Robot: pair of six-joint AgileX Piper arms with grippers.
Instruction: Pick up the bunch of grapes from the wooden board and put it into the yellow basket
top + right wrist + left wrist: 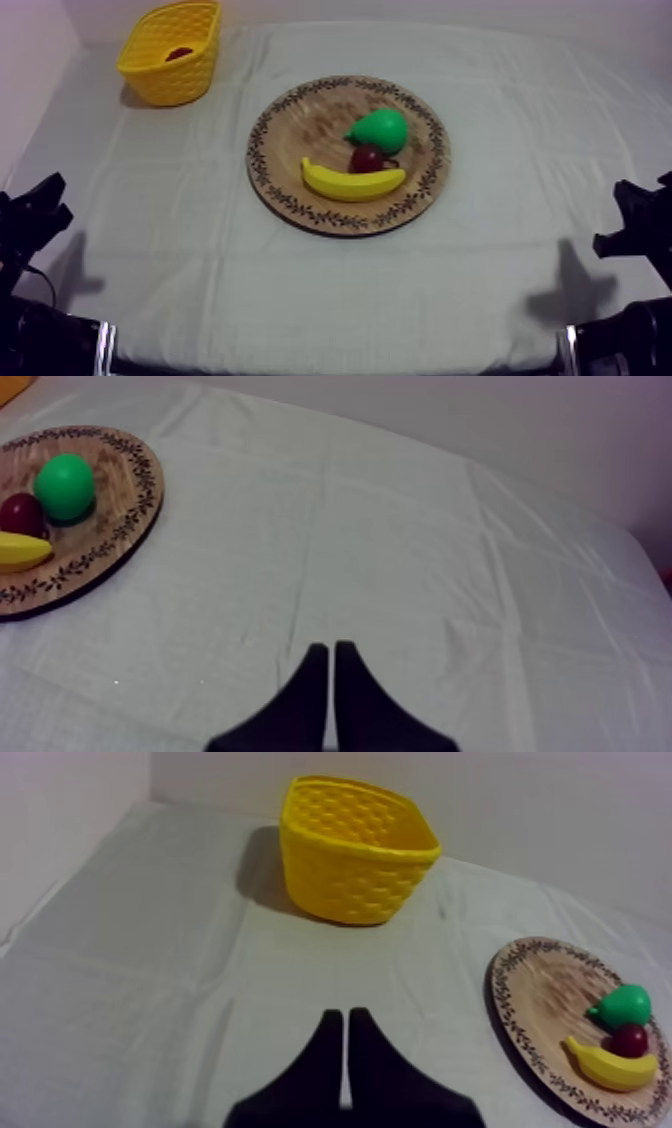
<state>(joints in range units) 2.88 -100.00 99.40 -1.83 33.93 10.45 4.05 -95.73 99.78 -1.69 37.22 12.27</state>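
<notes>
Top view: curved banana [352, 182] and smooth pear [380, 128] lie on round wooden board [300, 140]; lattice-walled yellow basket [175, 85] stands apart. Left gripper [345, 1018] and right gripper [331, 649] are pressed together.

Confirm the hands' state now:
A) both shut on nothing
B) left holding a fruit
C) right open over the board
A: the left hand and the right hand each form a narrow closed wedge with nothing gripped, both off to the side of the wooden board.

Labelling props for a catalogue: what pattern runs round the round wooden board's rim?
A dark leaf-and-vine border on the round wooden board, clearest in the top view.
</notes>
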